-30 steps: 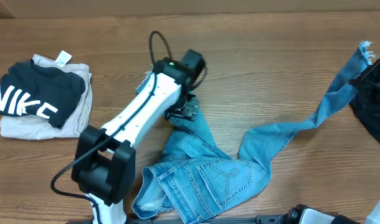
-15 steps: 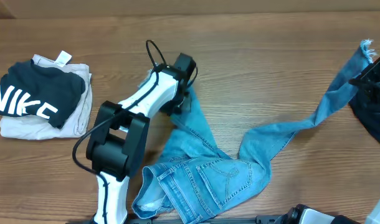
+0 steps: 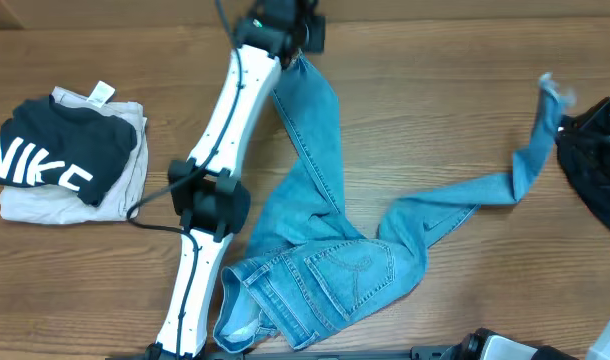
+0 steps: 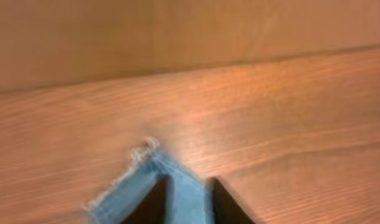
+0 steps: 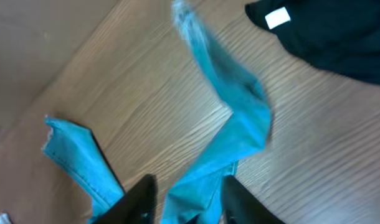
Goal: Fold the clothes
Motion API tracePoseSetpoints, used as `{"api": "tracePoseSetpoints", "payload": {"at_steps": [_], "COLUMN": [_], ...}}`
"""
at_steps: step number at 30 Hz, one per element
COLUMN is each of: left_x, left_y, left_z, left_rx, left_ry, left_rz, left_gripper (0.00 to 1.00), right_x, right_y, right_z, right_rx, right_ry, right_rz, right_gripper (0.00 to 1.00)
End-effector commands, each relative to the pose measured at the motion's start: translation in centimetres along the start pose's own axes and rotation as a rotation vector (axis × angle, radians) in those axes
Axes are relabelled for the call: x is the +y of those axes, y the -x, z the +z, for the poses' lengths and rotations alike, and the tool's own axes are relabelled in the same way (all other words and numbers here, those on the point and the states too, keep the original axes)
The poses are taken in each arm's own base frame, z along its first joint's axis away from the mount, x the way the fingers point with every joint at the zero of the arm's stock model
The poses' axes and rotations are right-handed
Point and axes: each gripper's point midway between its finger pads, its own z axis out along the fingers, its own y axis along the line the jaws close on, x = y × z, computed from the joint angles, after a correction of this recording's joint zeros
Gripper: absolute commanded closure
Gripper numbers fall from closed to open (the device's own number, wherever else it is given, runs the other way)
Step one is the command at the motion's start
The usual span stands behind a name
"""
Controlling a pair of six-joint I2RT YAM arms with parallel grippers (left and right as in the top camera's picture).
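Observation:
Light-blue jeans [image 3: 320,275] lie with the waist and back pockets near the front edge. One leg [image 3: 310,130] runs straight to the far edge. There my left gripper [image 3: 288,28] stands open, its fingers astride the frayed hem [image 4: 146,152], left gripper [image 4: 188,182]. The other leg [image 3: 465,195] runs right and its frayed hem [image 3: 548,90] is blurred. In the right wrist view my right gripper [image 5: 189,180] is open, that denim leg [image 5: 233,118] loose between its fingers and wood showing beside it.
A black NIKE top [image 3: 50,150] lies folded on a beige garment [image 3: 125,185] at the left. A black garment [image 3: 597,175] with a white label [image 5: 277,18] sits at the right edge. The left arm [image 3: 220,140] stretches across the table's middle.
The left arm has reached to the far edge, pulling one jeans leg out straight, and its jaws have parted. The right jaws have opened too, and that leg's hem has shifted left.

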Motion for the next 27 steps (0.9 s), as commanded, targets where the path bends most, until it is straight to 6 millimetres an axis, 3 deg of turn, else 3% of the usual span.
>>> {"api": "tracePoseSetpoints", "payload": {"at_steps": [1,3,5,8,10,12,15,17,20,22,25,27], "left_x": [3.6,4.9,5.5,6.1,6.1,6.0,6.0,6.0,6.0,6.0,6.0,6.0], "left_y": [4.7,5.4,5.8,6.2,6.3,6.1,5.3,4.6,3.8,3.3,2.8,2.7], "left_z": [-9.9,-14.3,-18.3,-23.7,-27.2,-30.1,-33.8,-37.1,-41.0,-42.9,-44.4,-44.7], "left_rx": [-0.115,-0.14,-0.16,-0.208,-0.242,-0.263,-0.285,-0.312,-0.356,-0.38,-0.396,-0.403], "left_ry": [0.137,0.181,0.203,0.256,0.27,0.266,0.259,0.25,0.235,0.226,0.221,0.219], "left_rz": [0.021,0.007,-0.001,-0.006,-0.009,-0.011,-0.035,-0.048,-0.083,-0.106,-0.111,-0.115], "left_gripper": [0.32,0.27,0.25,0.24,0.22,0.21,0.2,0.19,0.18,0.17,0.17,0.17], "right_x": [0.8,6.0,9.2,13.8,16.7,18.4,21.0,22.7,22.7,21.5,20.5,20.5], "right_y": [0.5,-0.6,-1.9,-5.3,-8.1,-10.1,-13.7,-17.6,-21.5,-22.7,-24.4,-25.2], "right_z": [-0.9,-1.2,-0.9,2.3,6.2,9.7,14.9,19.6,25.8,29.0,31.2,31.7], "right_rx": [-0.032,0.004,0.049,0.179,0.275,0.341,0.433,0.491,0.504,0.488,0.52,0.548], "right_ry": [0.031,0.289,0.409,0.467,0.461,0.441,0.457,0.45,0.323,0.21,0.172,0.191], "right_rz": [-0.049,-0.271,-0.339,-0.457,-0.544,-0.597,-0.673,-0.75,-0.849,-0.892,-0.909,-0.902], "right_gripper": [0.5,0.59,0.62,0.62,0.48,0.37,0.34,0.34,0.34,0.34,0.39,0.54]}}
